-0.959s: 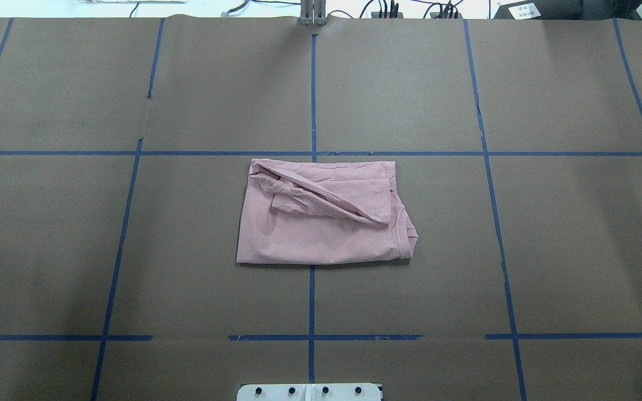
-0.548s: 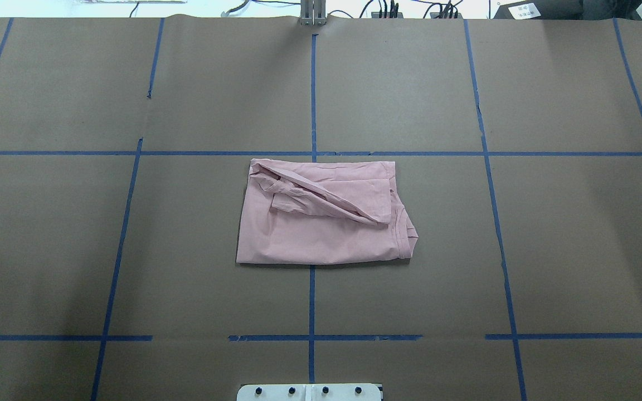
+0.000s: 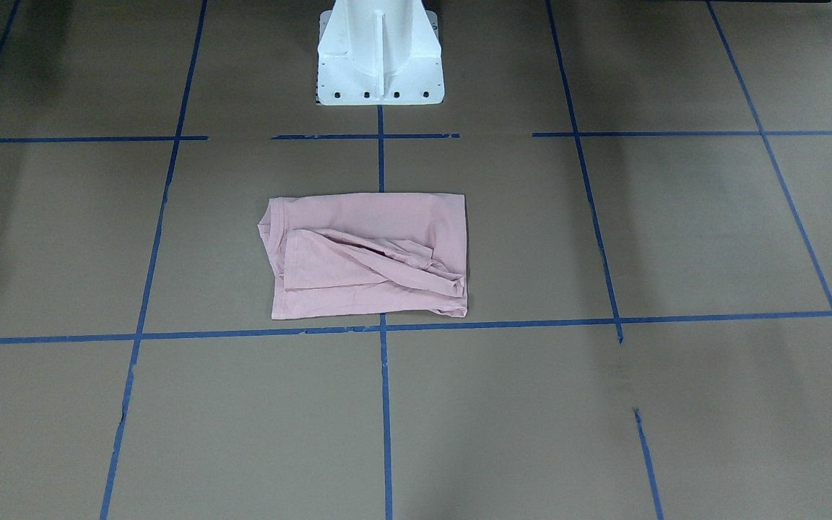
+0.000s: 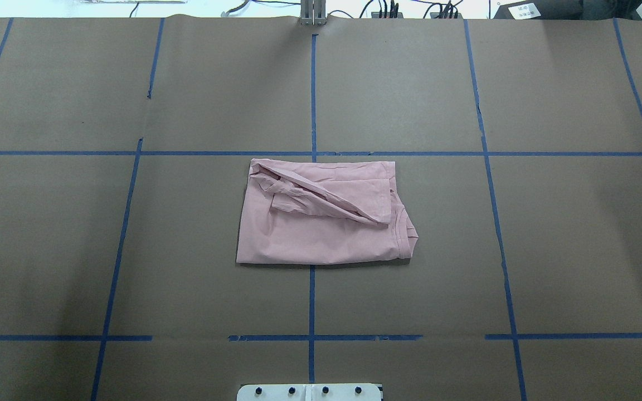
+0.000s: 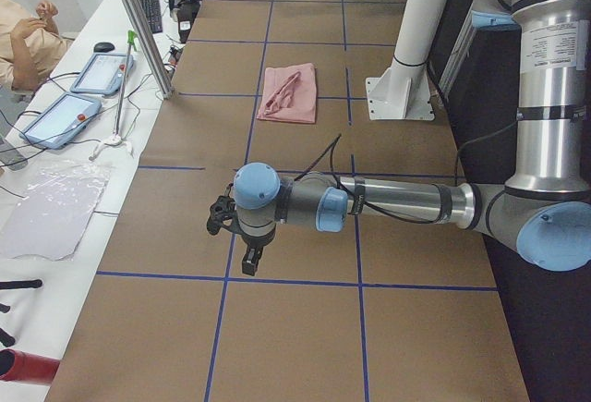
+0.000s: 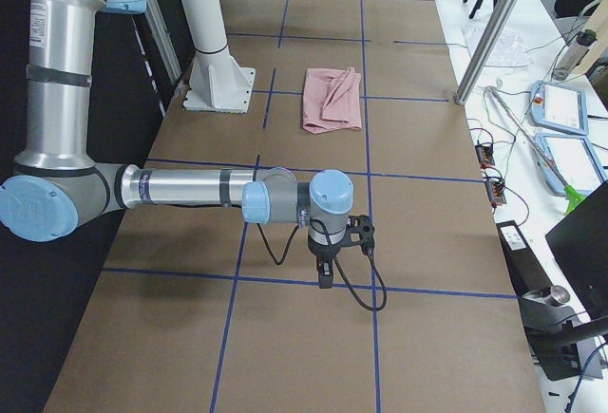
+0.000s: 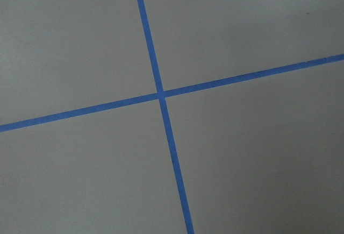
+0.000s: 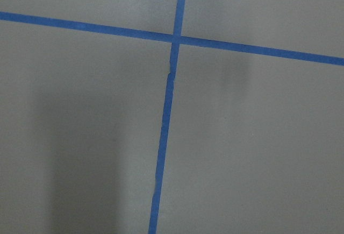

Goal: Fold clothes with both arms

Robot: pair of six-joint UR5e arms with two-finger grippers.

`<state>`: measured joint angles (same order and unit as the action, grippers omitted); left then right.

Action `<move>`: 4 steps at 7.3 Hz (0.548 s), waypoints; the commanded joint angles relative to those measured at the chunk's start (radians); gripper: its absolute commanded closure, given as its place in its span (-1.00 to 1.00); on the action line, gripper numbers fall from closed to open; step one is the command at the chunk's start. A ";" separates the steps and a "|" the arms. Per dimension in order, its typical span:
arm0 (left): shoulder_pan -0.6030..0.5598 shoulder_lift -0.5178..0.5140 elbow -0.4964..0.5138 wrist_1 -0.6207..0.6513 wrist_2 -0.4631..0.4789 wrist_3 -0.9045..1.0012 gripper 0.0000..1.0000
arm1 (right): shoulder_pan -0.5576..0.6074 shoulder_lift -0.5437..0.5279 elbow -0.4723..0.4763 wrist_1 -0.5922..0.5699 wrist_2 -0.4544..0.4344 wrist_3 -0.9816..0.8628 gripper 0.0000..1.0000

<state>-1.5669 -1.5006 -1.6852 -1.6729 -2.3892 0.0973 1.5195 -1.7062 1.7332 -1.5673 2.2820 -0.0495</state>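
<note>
The pale pink T-shirt (image 4: 321, 234) lies folded into a rough rectangle at the middle of the brown table, with a creased flap across its top; its print is hidden. It also shows in the front view (image 3: 369, 217) and both side views (image 5: 288, 94) (image 6: 332, 100). My left gripper (image 5: 242, 240) hangs over bare table far from the shirt, near the table's left end. My right gripper (image 6: 332, 252) hangs over bare table near the right end. I cannot tell whether either is open or shut. Both wrist views show only brown paper and blue tape.
Blue tape lines (image 4: 312, 94) grid the brown paper. The white pedestal (image 3: 380, 58) stands at the robot's edge behind the shirt. An operator (image 5: 23, 37), tablets (image 5: 102, 71) and cables sit beyond the far table edge. A metal post (image 5: 138, 23) stands at that edge.
</note>
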 commanded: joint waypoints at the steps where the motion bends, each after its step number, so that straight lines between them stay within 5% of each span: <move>1: 0.001 0.002 0.007 -0.002 0.004 -0.001 -1.00 | 0.002 -0.009 0.000 0.003 -0.018 -0.012 -1.00; 4: 0.001 0.005 0.009 -0.001 0.005 -0.001 -1.00 | 0.002 -0.009 0.008 0.003 -0.006 -0.004 -1.00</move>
<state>-1.5662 -1.4973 -1.6782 -1.6748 -2.3850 0.0967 1.5216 -1.7129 1.7377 -1.5647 2.2737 -0.0563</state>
